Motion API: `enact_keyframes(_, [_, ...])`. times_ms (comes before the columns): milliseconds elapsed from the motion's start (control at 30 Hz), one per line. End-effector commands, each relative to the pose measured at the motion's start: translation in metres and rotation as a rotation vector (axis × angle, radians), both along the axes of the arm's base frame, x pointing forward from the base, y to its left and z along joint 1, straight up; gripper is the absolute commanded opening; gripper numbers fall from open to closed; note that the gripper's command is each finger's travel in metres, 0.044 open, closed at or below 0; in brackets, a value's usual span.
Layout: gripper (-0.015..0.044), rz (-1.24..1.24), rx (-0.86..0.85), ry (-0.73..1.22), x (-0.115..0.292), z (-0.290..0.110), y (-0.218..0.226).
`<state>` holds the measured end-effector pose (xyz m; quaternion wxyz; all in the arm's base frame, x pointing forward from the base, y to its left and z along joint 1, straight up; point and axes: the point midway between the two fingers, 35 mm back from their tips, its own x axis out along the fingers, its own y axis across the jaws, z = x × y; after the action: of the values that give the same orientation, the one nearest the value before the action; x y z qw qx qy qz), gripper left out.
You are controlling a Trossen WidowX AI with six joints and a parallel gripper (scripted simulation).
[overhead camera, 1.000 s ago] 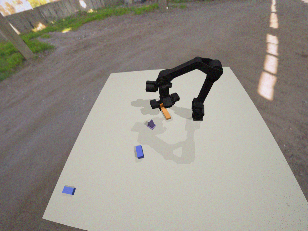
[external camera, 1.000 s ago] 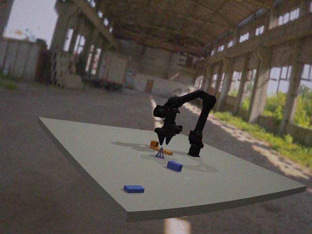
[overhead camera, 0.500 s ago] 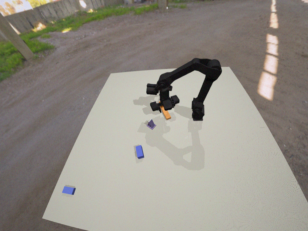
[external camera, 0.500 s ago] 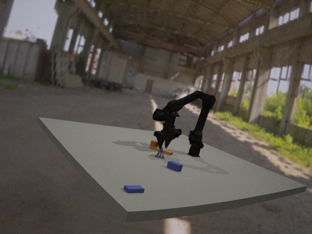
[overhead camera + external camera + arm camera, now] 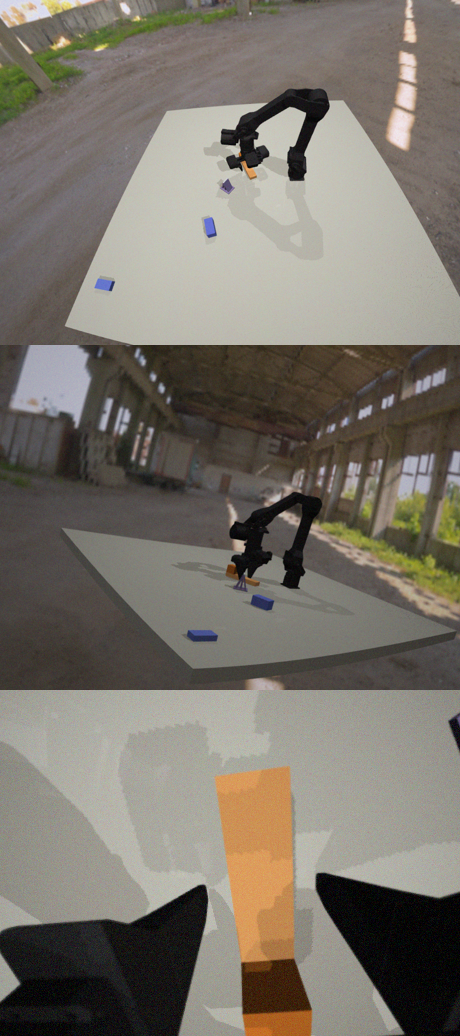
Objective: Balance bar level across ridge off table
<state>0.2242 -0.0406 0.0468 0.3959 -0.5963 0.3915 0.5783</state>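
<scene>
An orange bar (image 5: 249, 171) (image 5: 252, 581) (image 5: 257, 860) lies flat on the table, with a thicker raised block at one end (image 5: 231, 568) (image 5: 275, 986). My gripper (image 5: 246, 163) (image 5: 247, 571) (image 5: 260, 886) is low over it and open. One finger stands on each side of the bar, with gaps showing in the wrist view. The purple ridge (image 5: 226, 185) (image 5: 242, 582), a small triangular wedge on a flat base, stands upright on the table beside the bar; only its corner (image 5: 456, 727) shows in the wrist view.
Two blue blocks lie on the table (image 5: 334, 241), one (image 5: 209, 226) (image 5: 262, 601) near the ridge, one (image 5: 104, 284) (image 5: 202, 635) near the front left corner. The arm's base (image 5: 296, 167) (image 5: 292, 571) stands just right of the bar.
</scene>
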Motion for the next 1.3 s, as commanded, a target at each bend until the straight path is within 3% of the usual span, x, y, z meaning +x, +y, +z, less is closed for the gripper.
enact_keyframes(0, [0.0315, 0.005, 0.005, 0.001, 0.0, -0.001, 0.001])
enact_keyframes(200, [0.0315, 0.005, 0.005, 0.001, 0.0, -0.001, 0.001])
enact_keyframes(433, [0.0131, 0.0, 0.0, 0.002, -0.001, -0.001, 0.0])
enact_keyframes(633, [0.0091, 0.0, 0.0, 0.002, -0.001, -0.001, 0.0])
enact_keyframes(767, [0.0, 0.0, 0.001, 0.002, 0.001, 0.005, 0.0])
enact_keyframes(1267, [0.0, 0.002, 0.002, 0.001, 0.005, 0.043, -0.001])
